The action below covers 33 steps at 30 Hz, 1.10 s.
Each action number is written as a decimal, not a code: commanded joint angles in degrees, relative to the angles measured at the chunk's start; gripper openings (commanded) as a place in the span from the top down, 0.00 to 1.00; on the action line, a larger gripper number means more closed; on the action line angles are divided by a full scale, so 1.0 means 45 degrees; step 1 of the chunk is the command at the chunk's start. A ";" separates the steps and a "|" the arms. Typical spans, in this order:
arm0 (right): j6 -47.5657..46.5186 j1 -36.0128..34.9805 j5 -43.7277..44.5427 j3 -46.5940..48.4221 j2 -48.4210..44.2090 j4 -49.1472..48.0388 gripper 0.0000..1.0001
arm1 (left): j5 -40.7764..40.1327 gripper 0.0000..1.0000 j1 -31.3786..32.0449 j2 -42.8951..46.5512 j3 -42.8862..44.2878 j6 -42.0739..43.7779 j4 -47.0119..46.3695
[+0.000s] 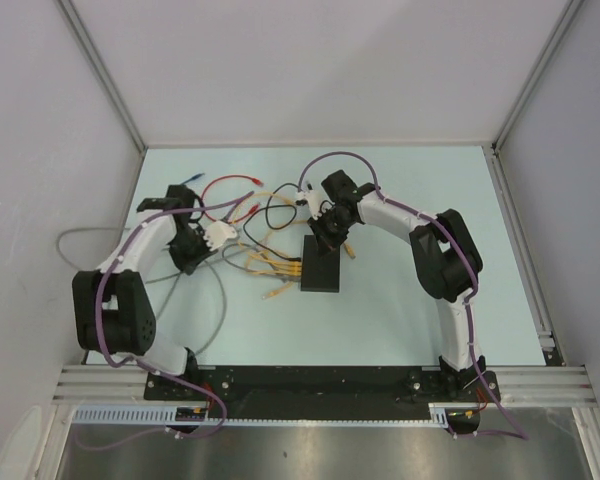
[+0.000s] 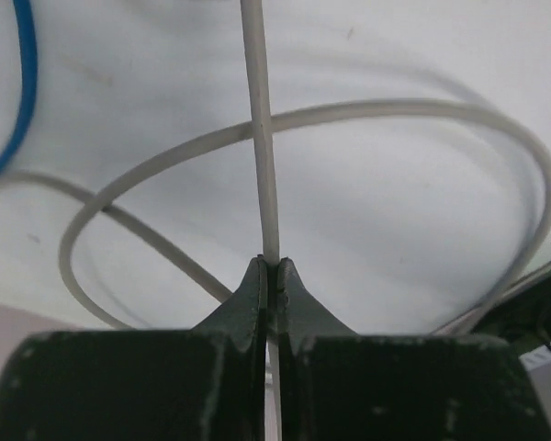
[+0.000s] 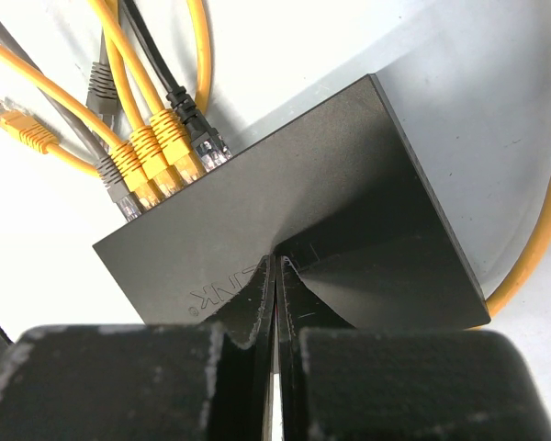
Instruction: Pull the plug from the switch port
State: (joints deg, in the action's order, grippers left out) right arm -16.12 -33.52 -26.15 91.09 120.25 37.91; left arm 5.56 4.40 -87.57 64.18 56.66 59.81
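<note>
Switch (image 1: 320,268) is lying flat mid-desk, nearer my right arm, its socket edge facing left toward the tangle of cables.

Right hand (image 3: 275,262): fingers pressed together with nothing between them, tips bearing down on the switch's top face. I judge it is pinning the box so it will not slide.

Left hand (image 2: 269,266): clamping narrow on a pale cable (image 2: 260,138), which is running straight up out of the fingertips and looping away over the desk (image 1: 430,200). A blue cable (image 2: 23,92) is lying off to one side, untouched.

Sockets and what is in them, from the right wrist view: three yellow plugs (image 3: 151,152) are sitting side by side, a black plug (image 3: 191,115) on one flank, a grey plug (image 3: 119,188) on the other. All look seated. A loose yellow plug (image 3: 14,119) is lying on the desk, in no socket.

Progress: bracing and cable grip are in place; no plug is showing any gap at its socket. I cannot trace which plug my pale cable is ending in; the grey one is my guess. The pull itself is what is left, and tugging by the cable risks a latched clip holding fast.
</note>
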 commanded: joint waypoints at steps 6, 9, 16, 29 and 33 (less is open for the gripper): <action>-0.0324 0.0007 0.1632 -0.0691 0.1267 0.0716 1.00 | -0.2777 1.00 -0.1916 -0.1105 0.1244 -0.0109 -0.0259; -0.0344 0.0007 0.1671 -0.0750 0.1209 0.0696 1.00 | -0.4043 1.00 -0.1916 -0.1808 0.1808 -0.1767 -0.1686; -0.0363 -0.0012 0.1827 -0.0828 0.1091 0.0677 1.00 | -0.3897 1.00 -0.2053 -0.3236 0.3782 -0.3588 -0.1476; -0.0461 -0.0071 0.2022 -0.0867 0.1052 0.0619 1.00 | -0.2918 0.61 -0.1682 -0.4916 0.6714 -0.4800 -0.1379; -0.0461 -0.0032 0.2081 -0.0964 0.0974 0.0618 1.00 | -0.0657 0.46 -0.1293 -0.4097 0.6772 -0.5091 -0.1123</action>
State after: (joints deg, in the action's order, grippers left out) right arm -16.14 -33.58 -25.69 90.80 120.05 37.67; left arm -4.89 -2.79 -110.59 92.62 34.41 54.41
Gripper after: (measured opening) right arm 0.009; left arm 0.498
